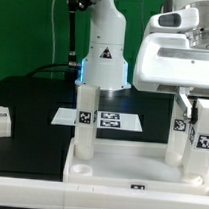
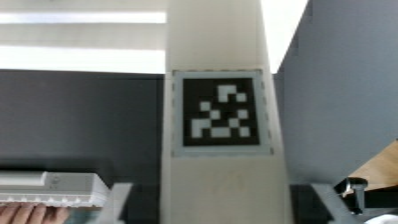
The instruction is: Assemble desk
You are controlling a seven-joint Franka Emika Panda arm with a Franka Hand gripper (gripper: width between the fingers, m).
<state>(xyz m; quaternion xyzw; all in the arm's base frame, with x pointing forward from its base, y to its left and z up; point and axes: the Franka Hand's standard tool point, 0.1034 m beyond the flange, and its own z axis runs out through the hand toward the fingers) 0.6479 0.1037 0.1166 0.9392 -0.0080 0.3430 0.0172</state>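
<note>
The white desk tabletop [image 1: 38,175] lies along the front edge of the exterior view. One white leg [image 1: 85,119] stands upright on it at the left, and a second leg [image 1: 177,135] stands at the right. My gripper [image 1: 200,110] is at the far right, shut on a third tagged leg [image 1: 203,147] that stands upright on the tabletop beside the second. In the wrist view this leg [image 2: 222,110] fills the middle with its tag facing me, and my gripper [image 2: 215,203] has a finger close on each side of it.
A loose white leg [image 1: 1,118] lies on the black table at the exterior view's left. The marker board [image 1: 97,119] lies in front of the robot base [image 1: 103,62]. A green wall stands behind.
</note>
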